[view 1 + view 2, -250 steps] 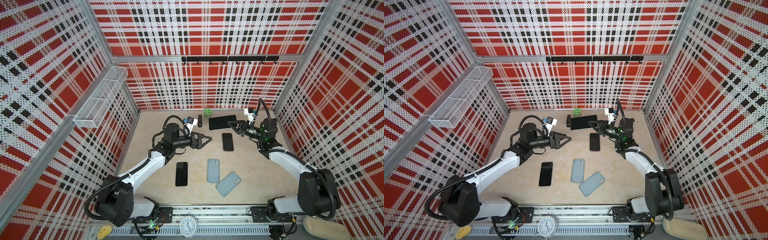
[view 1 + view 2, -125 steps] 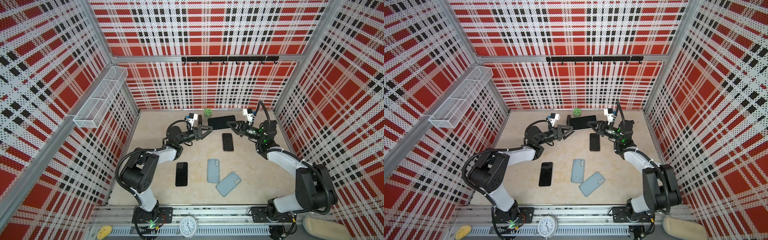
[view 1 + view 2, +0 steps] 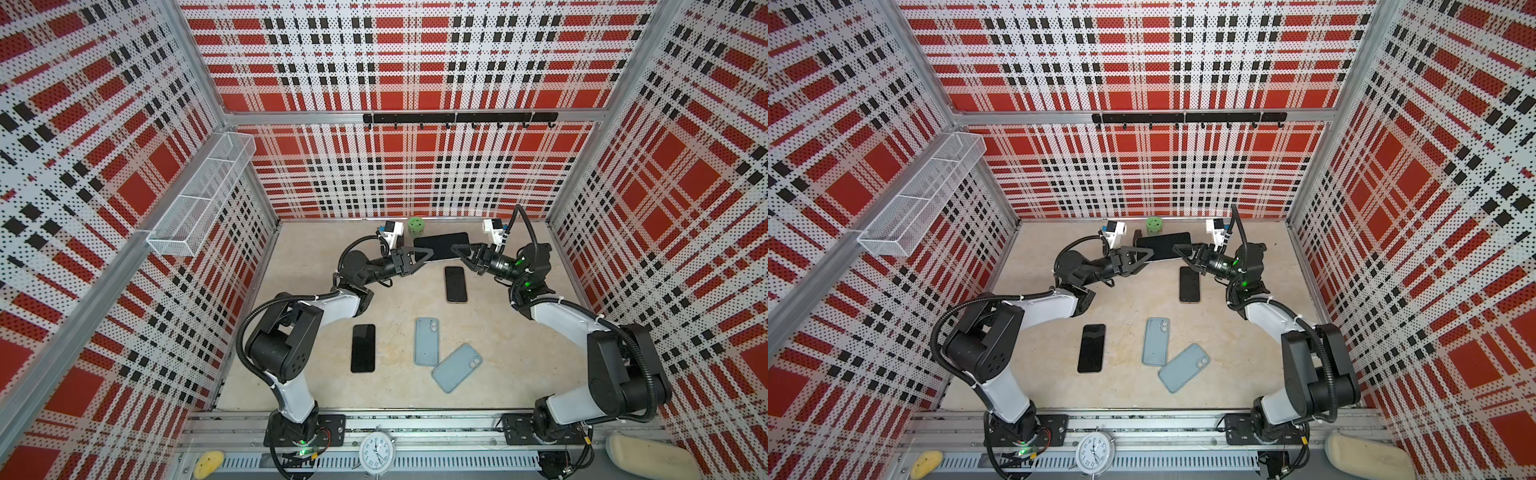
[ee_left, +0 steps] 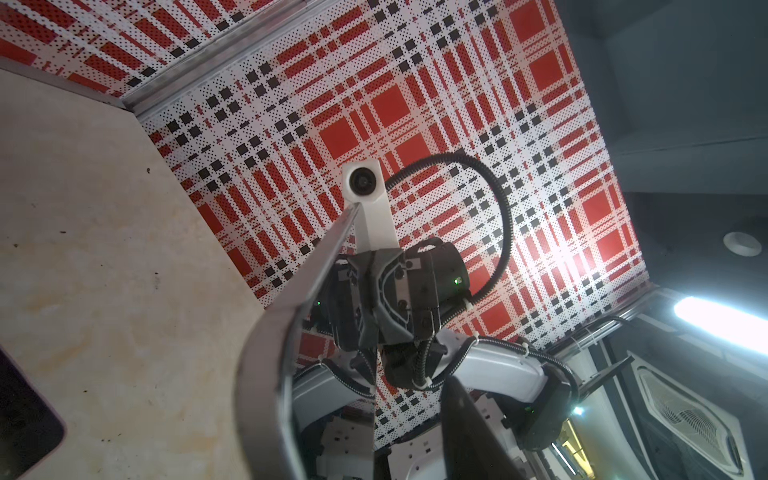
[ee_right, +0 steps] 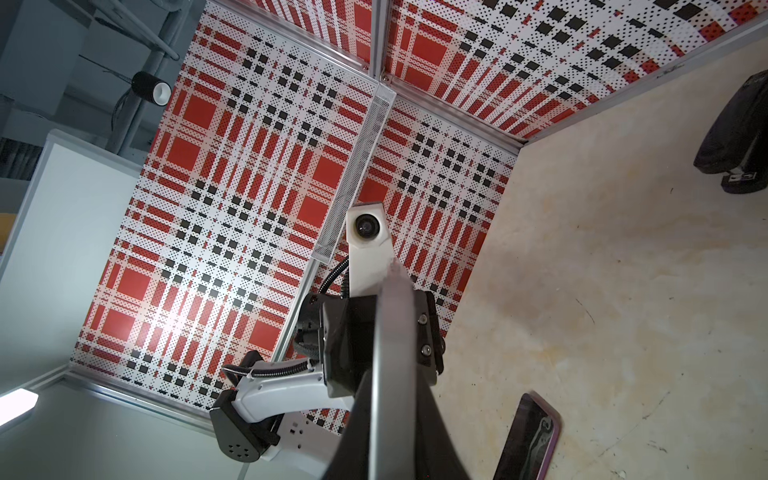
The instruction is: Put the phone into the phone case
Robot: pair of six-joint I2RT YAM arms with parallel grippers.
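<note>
A black phone (image 3: pixel 440 245) (image 3: pixel 1163 245) hangs level above the back of the table, between both arms. My right gripper (image 3: pixel 459 251) (image 3: pixel 1181 249) is shut on its right end; in the right wrist view its dark fingers (image 5: pixel 357 436) press both faces of the grey phone edge (image 5: pixel 390 353). My left gripper (image 3: pixel 422 257) (image 3: pixel 1144 257) straddles the left end, open. In the left wrist view a gap shows between the phone (image 4: pixel 299 282) and one finger (image 4: pixel 465 428). Two light blue phone cases (image 3: pixel 427 341) (image 3: pixel 457 368) lie open side up at the table's front.
Two more black phones lie flat on the table, one near the middle right (image 3: pixel 455 284) and one at the front left (image 3: pixel 363 348). A green round object (image 3: pixel 414 226) stands at the back wall. A wire basket (image 3: pixel 199 199) hangs on the left wall.
My left arm swung back and right to the held phone, and its jaws narrowed around the phone's left end. The right gripper kept its hold and barely moved.
</note>
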